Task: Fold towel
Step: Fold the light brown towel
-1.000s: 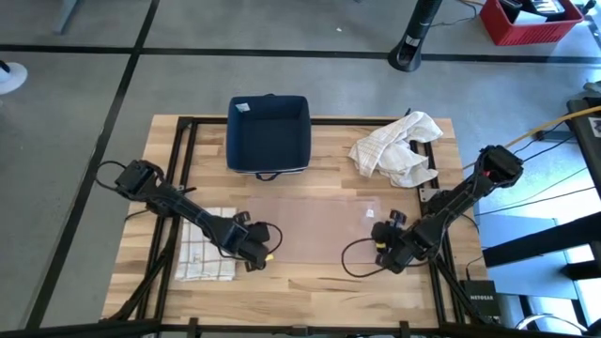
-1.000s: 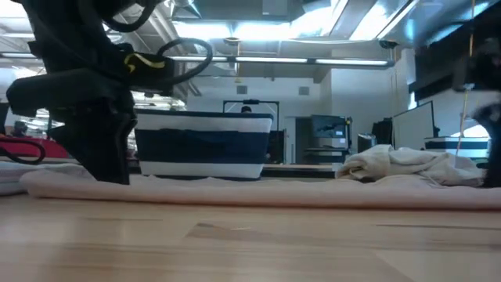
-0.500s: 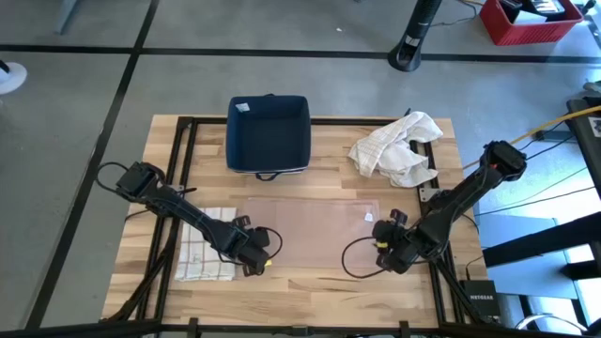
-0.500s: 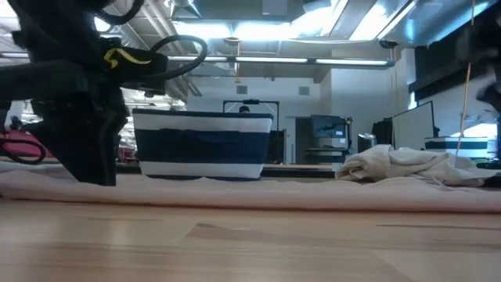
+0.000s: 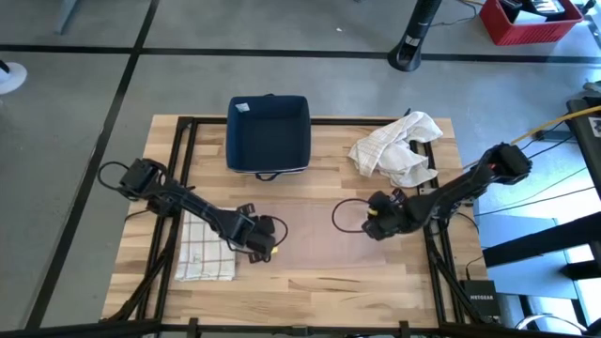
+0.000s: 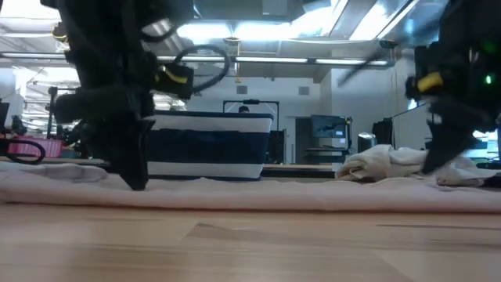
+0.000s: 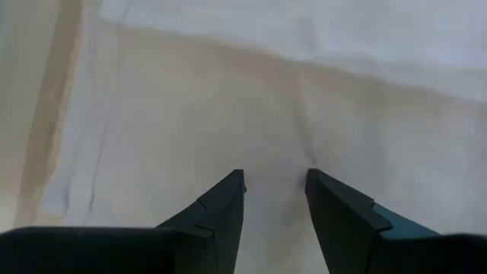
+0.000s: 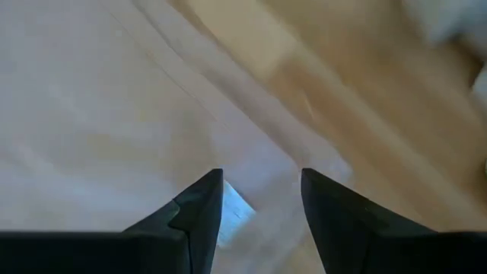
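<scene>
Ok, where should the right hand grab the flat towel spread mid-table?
Probably its right edge by the small white tag, coming straight down from above. The flat towel lies pressed to the table with no raised fold, so only an edge can be pinched. The right hand is open over the tag; the left hand is open over the opposite end.

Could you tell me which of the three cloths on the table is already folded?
The checked towel at the left edge, a neat flat rectangle. The translucent towel lies spread at centre; the white cloth is crumpled.
</scene>
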Controlling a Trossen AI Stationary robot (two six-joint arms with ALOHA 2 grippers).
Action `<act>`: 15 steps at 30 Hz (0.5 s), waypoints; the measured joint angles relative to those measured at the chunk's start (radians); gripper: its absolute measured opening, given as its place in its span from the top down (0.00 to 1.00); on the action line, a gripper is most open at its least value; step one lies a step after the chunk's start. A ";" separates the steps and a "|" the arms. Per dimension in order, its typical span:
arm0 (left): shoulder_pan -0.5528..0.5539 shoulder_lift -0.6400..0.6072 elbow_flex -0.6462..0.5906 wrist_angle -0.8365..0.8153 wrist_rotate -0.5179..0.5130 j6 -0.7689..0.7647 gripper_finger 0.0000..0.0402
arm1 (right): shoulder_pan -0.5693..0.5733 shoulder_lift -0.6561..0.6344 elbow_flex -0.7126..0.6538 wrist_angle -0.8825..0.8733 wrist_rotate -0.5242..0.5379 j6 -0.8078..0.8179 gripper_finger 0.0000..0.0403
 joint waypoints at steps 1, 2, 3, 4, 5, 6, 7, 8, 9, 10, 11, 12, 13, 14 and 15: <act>0.001 -0.002 -0.011 0.007 -0.003 -0.013 0.66 | -0.011 0.000 -0.021 0.014 -0.026 0.001 0.55; -0.002 -0.005 -0.024 0.018 -0.006 -0.030 0.66 | -0.021 0.000 -0.039 0.024 -0.048 0.002 0.55; -0.009 -0.006 -0.033 0.025 -0.010 -0.049 0.66 | -0.024 0.000 -0.054 0.031 -0.060 0.009 0.55; -0.017 -0.007 -0.041 0.032 -0.017 -0.059 0.66 | -0.027 -0.001 -0.062 0.035 -0.064 0.015 0.55; -0.026 -0.007 -0.045 0.037 -0.022 -0.077 0.66 | -0.027 -0.002 -0.066 0.035 -0.069 0.025 0.55; -0.035 -0.007 -0.046 0.042 -0.023 -0.084 0.66 | -0.026 -0.002 -0.066 0.032 -0.073 0.029 0.55; -0.046 -0.007 -0.046 0.052 -0.022 -0.087 0.66 | -0.024 -0.002 -0.065 0.029 -0.080 0.030 0.55; -0.059 -0.007 -0.046 0.063 -0.020 -0.088 0.66 | -0.017 -0.002 -0.063 0.024 -0.086 0.030 0.55; -0.073 -0.006 -0.046 0.078 -0.012 -0.095 0.66 | -0.009 -0.005 -0.058 0.017 -0.092 0.030 0.55; -0.086 -0.005 -0.045 0.095 0.001 -0.099 0.66 | 0.003 -0.005 -0.051 0.013 -0.102 0.025 0.55; -0.100 -0.005 -0.042 0.103 0.019 -0.104 0.66 | 0.017 -0.004 -0.041 0.011 -0.122 0.019 0.55; -0.115 -0.004 -0.040 0.114 0.033 -0.112 0.66 | 0.034 -0.002 -0.028 0.013 -0.142 0.011 0.55; -0.130 -0.004 -0.040 0.127 0.042 -0.123 0.66 | 0.053 -0.002 -0.018 0.019 -0.161 0.007 0.55; -0.145 -0.004 -0.040 0.138 0.049 -0.132 0.66 | 0.075 -0.002 -0.009 0.033 -0.173 0.003 0.55; -0.160 -0.003 -0.040 0.150 0.052 -0.138 0.66 | 0.095 -0.002 0.002 0.052 -0.182 0.001 0.55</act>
